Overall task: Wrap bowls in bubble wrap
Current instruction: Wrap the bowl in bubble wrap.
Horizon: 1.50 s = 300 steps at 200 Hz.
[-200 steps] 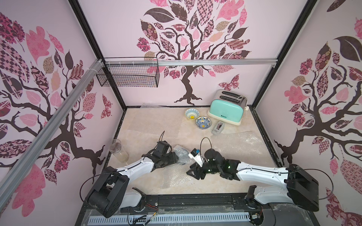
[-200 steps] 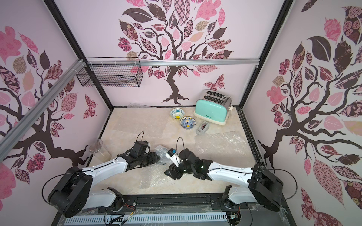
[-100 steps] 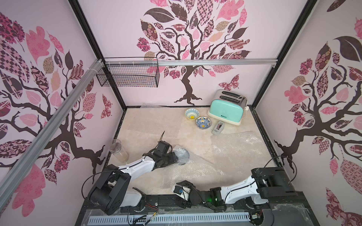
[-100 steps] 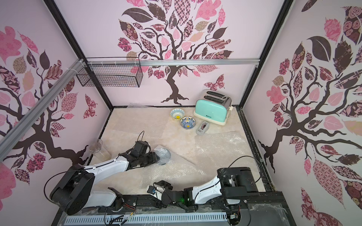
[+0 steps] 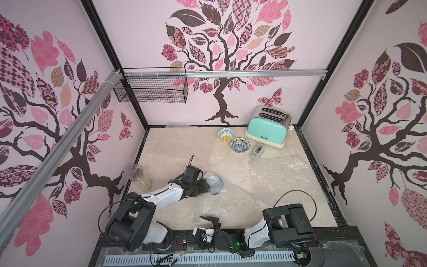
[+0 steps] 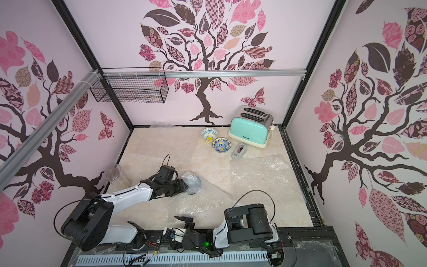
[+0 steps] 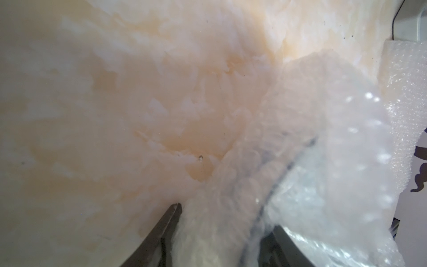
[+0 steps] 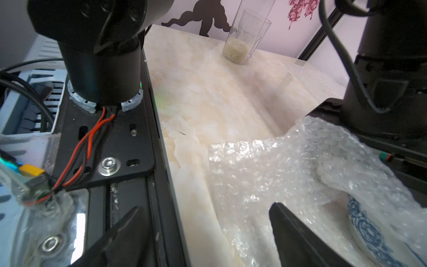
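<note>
The all-blue floral bowl (image 5: 216, 183) lies near the middle of the table, partly covered by a fold of bubble wrap (image 5: 223, 201). My left gripper (image 5: 206, 185) is part open at that bowl's rim through the wrap, and the left wrist view shows wrap (image 7: 231, 196) filling the jaws of the left gripper (image 7: 226, 217). My right gripper (image 5: 211, 220) hangs open and holding nothing at the table's front edge. The right wrist view shows the right gripper (image 8: 205, 206) wide open, with the floral bowl (image 8: 367, 231) under wrap beside it. Two yellow-centred bowls (image 5: 226, 134) (image 5: 240, 145) sit bare at the back.
A mint toaster (image 5: 268, 131) and a grey tape dispenser (image 5: 257, 151) stand at the back right. A clear glass (image 5: 139, 178) with grains is at the left wall. More bubble wrap sheets lie at the right (image 5: 277, 171) and back left (image 5: 182, 138). A wire basket (image 5: 152, 89) hangs above.
My right arm has let go beside the bowl, drawn back to the front edge and opened wide. The left gripper stays on the wrapped bowl, and the wrap has spread flatter.
</note>
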Motion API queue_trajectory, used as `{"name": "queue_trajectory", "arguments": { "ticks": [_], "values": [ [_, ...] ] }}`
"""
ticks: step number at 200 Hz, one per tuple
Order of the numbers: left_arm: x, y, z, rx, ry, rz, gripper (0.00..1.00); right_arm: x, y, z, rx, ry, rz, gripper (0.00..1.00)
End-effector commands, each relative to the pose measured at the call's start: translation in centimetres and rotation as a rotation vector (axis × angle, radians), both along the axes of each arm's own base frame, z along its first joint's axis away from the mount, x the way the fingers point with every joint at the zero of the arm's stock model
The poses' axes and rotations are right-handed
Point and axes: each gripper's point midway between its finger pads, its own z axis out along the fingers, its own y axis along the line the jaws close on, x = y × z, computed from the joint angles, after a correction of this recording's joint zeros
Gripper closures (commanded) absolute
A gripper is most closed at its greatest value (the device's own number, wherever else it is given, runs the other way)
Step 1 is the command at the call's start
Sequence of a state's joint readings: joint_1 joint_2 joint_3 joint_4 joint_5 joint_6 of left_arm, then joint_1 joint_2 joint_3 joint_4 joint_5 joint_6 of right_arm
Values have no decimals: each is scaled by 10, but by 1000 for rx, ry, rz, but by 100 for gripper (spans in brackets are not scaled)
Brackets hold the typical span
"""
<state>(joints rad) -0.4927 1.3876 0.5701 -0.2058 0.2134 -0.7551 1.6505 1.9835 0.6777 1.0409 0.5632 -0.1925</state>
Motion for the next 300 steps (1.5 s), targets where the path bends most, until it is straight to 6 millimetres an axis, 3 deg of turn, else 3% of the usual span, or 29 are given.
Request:
{"name": "queue_trajectory", "arguments": {
  "ticks": [1,34,88,122,190,212,234,275,293,300],
  "values": [
    [-4,11,-10,54,28,-4,46,4,11,16,73,-14,-29,11],
    [-3,17,-8,87,15,-8,47,7,16,11,78,-27,-51,21],
    [-7,6,-9,35,38,-48,51,24,11,0,59,-79,-125,27],
    [-7,8,-10,41,35,-36,52,30,13,-1,68,-91,-143,44],
    [-6,8,-11,37,34,-35,52,33,0,35,166,-31,-156,89],
    [-6,7,-10,35,31,-38,52,33,-6,44,177,-10,-149,97],
    [-6,7,-10,35,31,-41,52,37,-16,52,184,40,-136,99],
    [-5,7,-10,33,21,-44,53,72,-53,58,184,173,-172,100],
    [-6,5,-10,27,22,-51,53,94,-68,62,198,246,-233,100],
    [-6,3,-9,18,18,-61,53,112,-76,61,205,281,-267,100]
  ]
}}
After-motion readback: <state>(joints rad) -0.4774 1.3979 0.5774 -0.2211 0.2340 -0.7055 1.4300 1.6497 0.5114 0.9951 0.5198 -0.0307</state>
